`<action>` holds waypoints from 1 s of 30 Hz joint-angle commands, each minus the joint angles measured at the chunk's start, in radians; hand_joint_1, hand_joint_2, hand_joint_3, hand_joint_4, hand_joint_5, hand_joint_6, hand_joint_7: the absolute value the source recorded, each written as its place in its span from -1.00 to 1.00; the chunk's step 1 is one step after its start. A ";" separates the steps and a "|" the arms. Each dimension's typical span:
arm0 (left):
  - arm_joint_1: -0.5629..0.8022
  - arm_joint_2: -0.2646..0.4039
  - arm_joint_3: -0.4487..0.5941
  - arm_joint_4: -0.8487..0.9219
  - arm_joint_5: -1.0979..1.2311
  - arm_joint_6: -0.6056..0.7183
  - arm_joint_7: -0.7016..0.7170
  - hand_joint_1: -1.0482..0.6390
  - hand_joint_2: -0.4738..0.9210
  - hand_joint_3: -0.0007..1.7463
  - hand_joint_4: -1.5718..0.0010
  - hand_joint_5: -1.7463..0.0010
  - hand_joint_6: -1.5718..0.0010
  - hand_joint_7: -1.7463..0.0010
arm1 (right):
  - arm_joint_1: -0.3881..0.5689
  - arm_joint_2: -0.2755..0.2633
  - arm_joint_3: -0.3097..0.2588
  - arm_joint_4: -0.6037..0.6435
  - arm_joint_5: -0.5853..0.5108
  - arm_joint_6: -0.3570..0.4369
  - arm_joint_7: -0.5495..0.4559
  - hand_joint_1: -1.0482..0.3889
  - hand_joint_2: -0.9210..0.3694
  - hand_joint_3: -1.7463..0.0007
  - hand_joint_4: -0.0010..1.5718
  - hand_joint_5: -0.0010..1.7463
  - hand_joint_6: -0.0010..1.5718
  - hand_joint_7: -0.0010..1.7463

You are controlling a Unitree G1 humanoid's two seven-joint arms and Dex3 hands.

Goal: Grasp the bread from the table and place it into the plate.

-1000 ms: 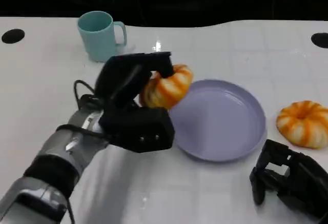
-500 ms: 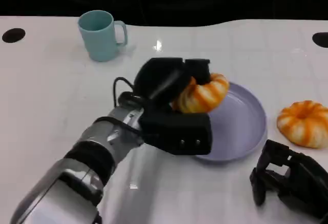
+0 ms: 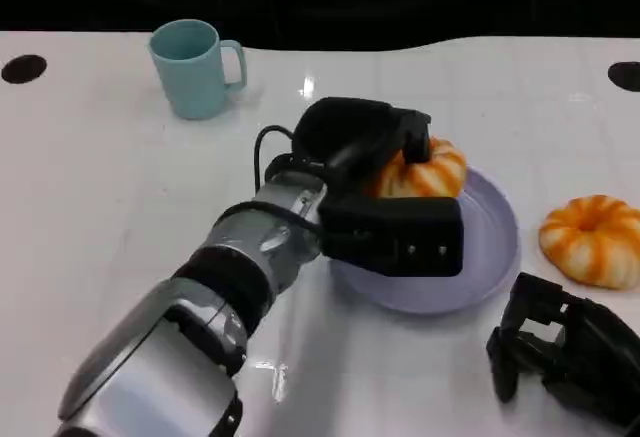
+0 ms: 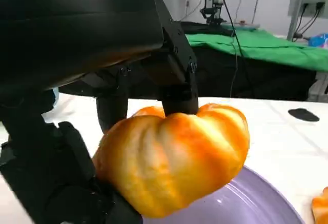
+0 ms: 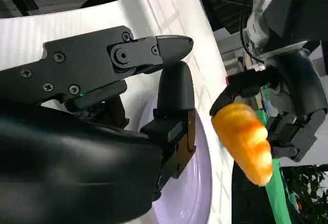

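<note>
The left robot hand [image 3: 385, 192] holds the round orange bread with pale stripes [image 3: 425, 172], and its black fingers are closed around the bread from above and from the side. The bread is above the far middle part of the round lilac plate [image 3: 480, 247], which lies on the white counter [image 3: 90, 187]. In the left wrist view the bread [image 4: 174, 157] is clamped between the fingers [image 4: 177, 80] on top and the black part of the hand below it, and the inside of the plate [image 4: 256, 203] is directly under the bread; I cannot tell whether the bread touches the plate. In the right wrist view the bread [image 5: 246, 142] looks lifted over the plate [image 5: 197, 183], with the left robot hand [image 5: 287, 101] wrapped around it. The right robot hand [image 3: 560, 352] hovers a little above the counter near the front right edge of the plate; its fingers are curled in and it holds nothing. A second orange striped bread of the same ring shape [image 3: 595, 240] lies on the counter to the right of the plate, just beside its rim. A light teal mug with a handle [image 3: 195, 67] stands upright at the far left of the counter, well apart from the plate.
</note>
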 commanded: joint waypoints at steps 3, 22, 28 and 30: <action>-0.052 0.033 -0.043 0.008 0.013 0.015 -0.196 -0.65 0.93 -0.61 0.79 0.15 0.72 0.63 | 0.019 -0.010 -0.007 0.003 0.002 0.013 -0.004 -0.32 -1.00 0.75 -0.08 1.00 -0.22 0.88; -0.025 0.099 -0.072 -0.076 0.002 -0.002 -0.332 -1.00 1.00 -0.33 0.99 0.89 1.00 0.72 | 0.020 -0.014 -0.004 -0.003 -0.009 0.010 -0.013 -0.35 -1.00 0.76 -0.08 1.00 -0.20 0.85; 0.072 0.172 -0.011 -0.155 -0.069 -0.116 -0.301 -0.95 1.00 -0.38 0.99 0.72 1.00 0.62 | 0.016 -0.012 -0.005 0.004 -0.004 0.014 -0.013 -0.32 -1.00 0.77 -0.08 1.00 -0.21 0.86; 0.110 0.191 0.020 -0.179 -0.109 -0.162 -0.304 -0.89 1.00 -0.44 1.00 0.62 0.97 0.60 | 0.016 -0.010 -0.006 0.003 -0.002 0.014 -0.012 -0.31 -1.00 0.77 -0.07 1.00 -0.21 0.88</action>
